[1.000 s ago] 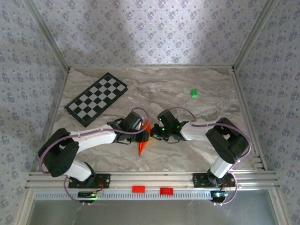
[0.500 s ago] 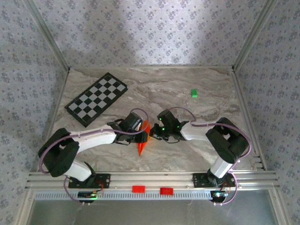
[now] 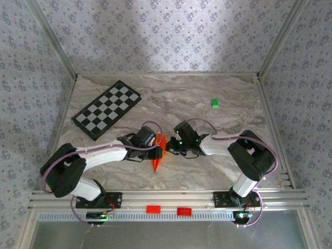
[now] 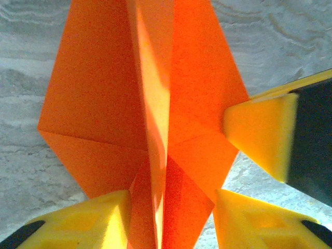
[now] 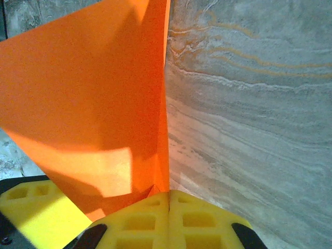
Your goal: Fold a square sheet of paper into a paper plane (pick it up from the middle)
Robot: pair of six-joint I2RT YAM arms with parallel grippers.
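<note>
Orange paper, folded into a narrow pointed paper plane (image 3: 157,154), is found near the front middle of the marbled surface (image 3: 218,171), between the two arms, with its tip directed toward the near edge. The right tool (image 5: 168,199) is closed, and the plane's thin edge is pinched where its yellow fingers (image 5: 202,218) are pressed together. The left tool (image 4: 168,207) is partly spread: its two fingers (image 4: 78,223) are set apart on either side of the raised centre crease, with the paper standing between them. In the left wrist view, a finger of the right tool is seen touching the plane's side flap. A checkered board (image 3: 106,109) is laid at the far left and a small green block (image 3: 214,103) at the far right, both well apart from the plane.
</note>
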